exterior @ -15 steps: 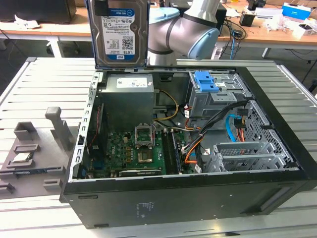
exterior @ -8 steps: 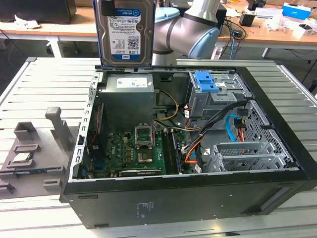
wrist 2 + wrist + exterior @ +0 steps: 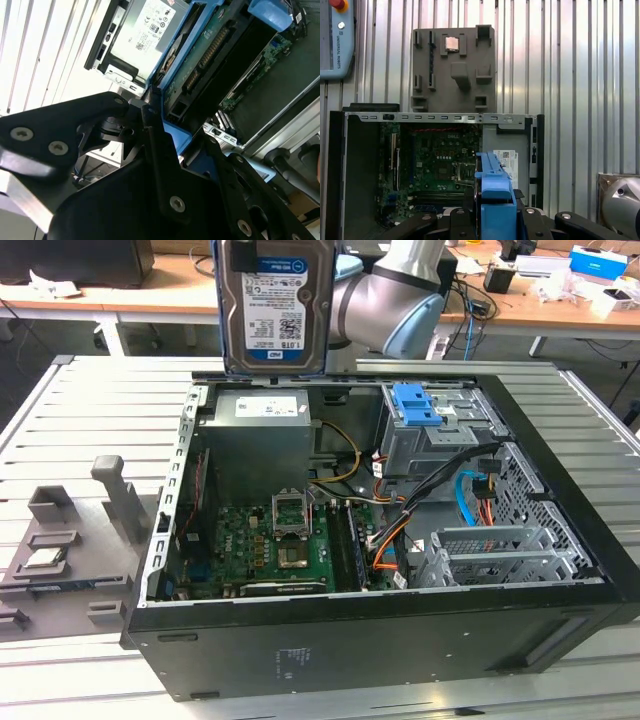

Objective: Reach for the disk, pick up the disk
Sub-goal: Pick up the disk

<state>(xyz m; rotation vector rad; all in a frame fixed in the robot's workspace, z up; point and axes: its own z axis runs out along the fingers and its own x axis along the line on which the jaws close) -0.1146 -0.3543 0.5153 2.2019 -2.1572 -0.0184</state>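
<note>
Above the computer case (image 3: 400,640), far side, gripper (image 3: 495,212) pinches the disk (image 3: 275,310) by its blue bracket (image 3: 494,175), apparently at one end only. Short hold could slip, dropping it onto the motherboard (image 3: 265,540).

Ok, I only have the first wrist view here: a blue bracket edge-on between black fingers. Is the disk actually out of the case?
Observer: Yes. In the exterior view the disk is held upright above the far edge of the case, with its label facing the camera.
Operator: And the hold itself?
Observer: In the second wrist view the gripper is shut on the edge of the blue bracket, and the drive's green circuit board faces that camera.
</note>
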